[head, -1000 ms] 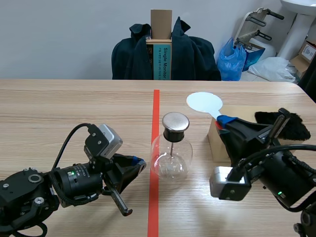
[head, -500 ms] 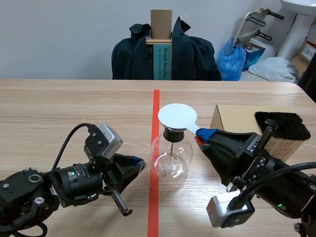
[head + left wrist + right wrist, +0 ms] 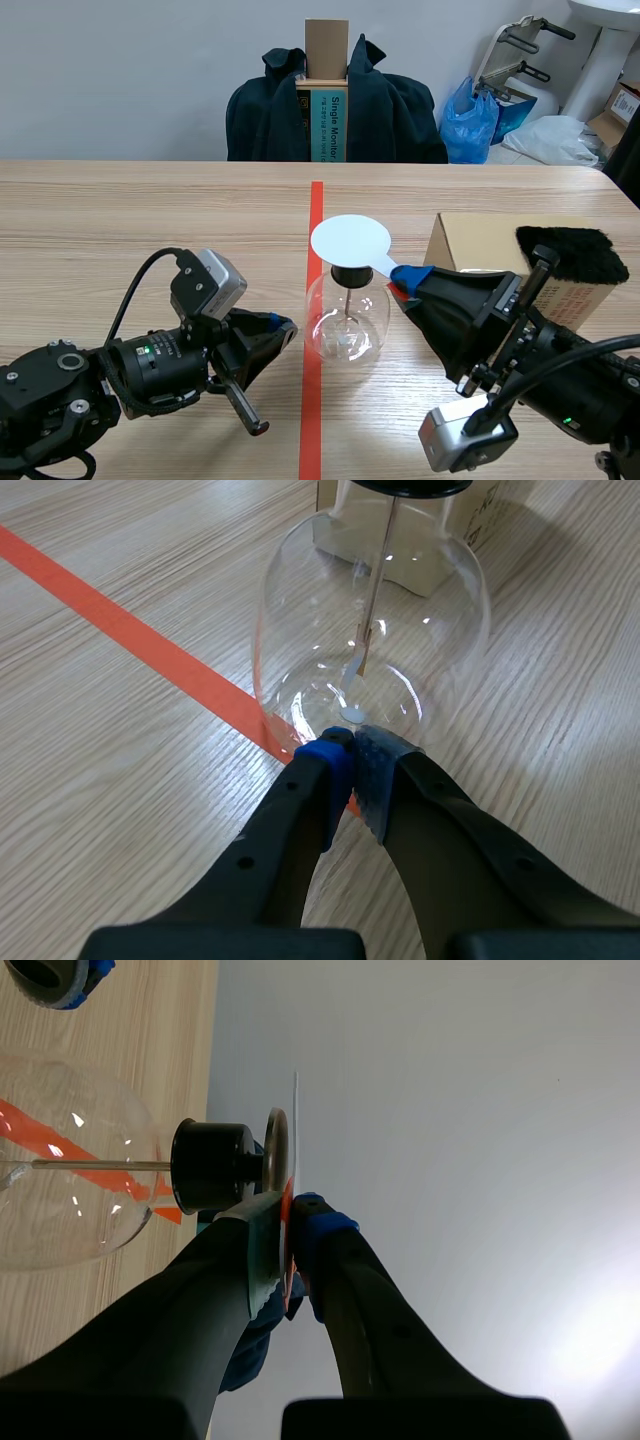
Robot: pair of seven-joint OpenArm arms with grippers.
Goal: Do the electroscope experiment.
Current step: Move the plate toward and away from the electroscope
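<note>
On the table point(image 3: 150, 220) the glass flask point(image 3: 347, 322) is standing at centre, the right claw point(image 3: 405, 280) from four o'clock pinching a white disc point(image 3: 350, 241) over its stopper point(image 3: 349, 272), best kept level, the left claw point(image 3: 285, 327) resting closed and empty at eight o'clock.

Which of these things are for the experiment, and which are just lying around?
For the experiment: glass flask, white disc held by the right claw, probably the black fur.

Just lying about: cardboard box, dark coat, blue bag.
</note>
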